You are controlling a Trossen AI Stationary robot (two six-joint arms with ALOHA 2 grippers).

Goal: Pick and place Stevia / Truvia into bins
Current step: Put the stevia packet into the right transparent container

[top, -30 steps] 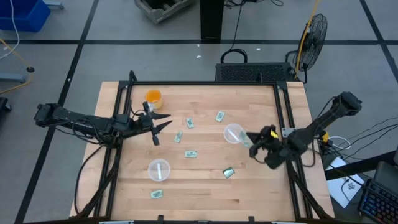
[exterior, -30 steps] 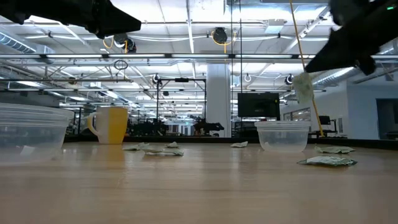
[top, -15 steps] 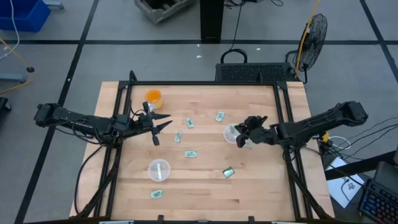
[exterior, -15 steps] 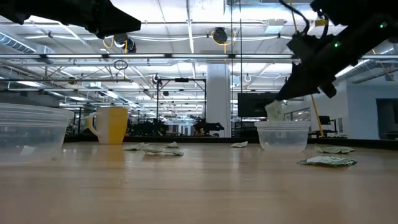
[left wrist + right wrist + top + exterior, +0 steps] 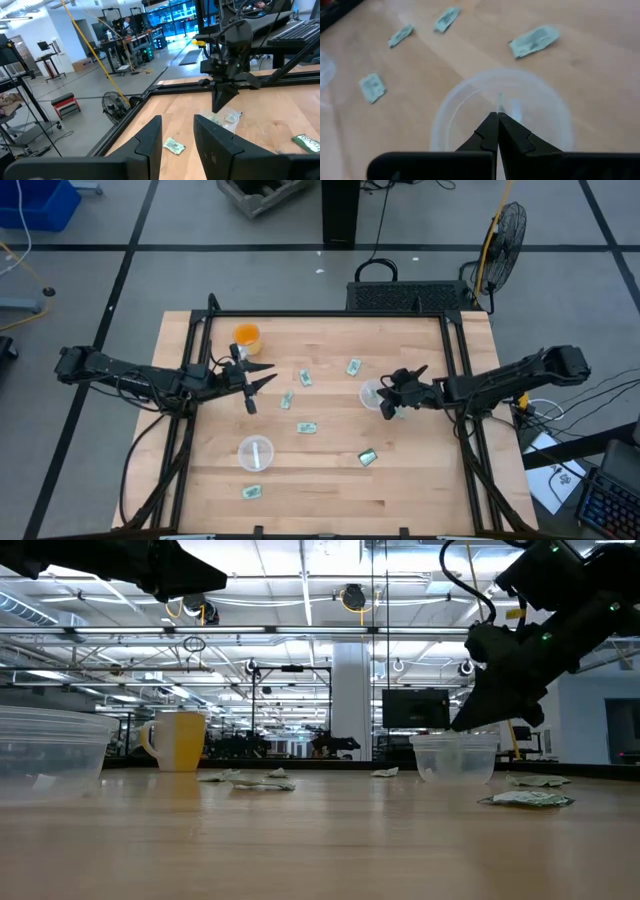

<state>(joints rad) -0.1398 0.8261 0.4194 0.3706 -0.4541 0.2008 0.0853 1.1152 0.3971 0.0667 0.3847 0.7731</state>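
Right wrist view: the right gripper (image 5: 498,116) is hanging over the right bin (image 5: 501,114), jaws pinched on a packet (image 5: 501,101) whose edge is poking out beyond the tips, above the bin's middle. The left gripper (image 5: 262,379) is waiting near the orange cup (image 5: 246,335), far left on the tabletop (image 5: 330,480), jaws narrowly parted.

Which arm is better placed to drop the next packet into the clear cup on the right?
The right. Its pincer hangs directly over that clear cup, tips shut on a pale packet. The left pincer waits open near the orange cup, holding nothing.
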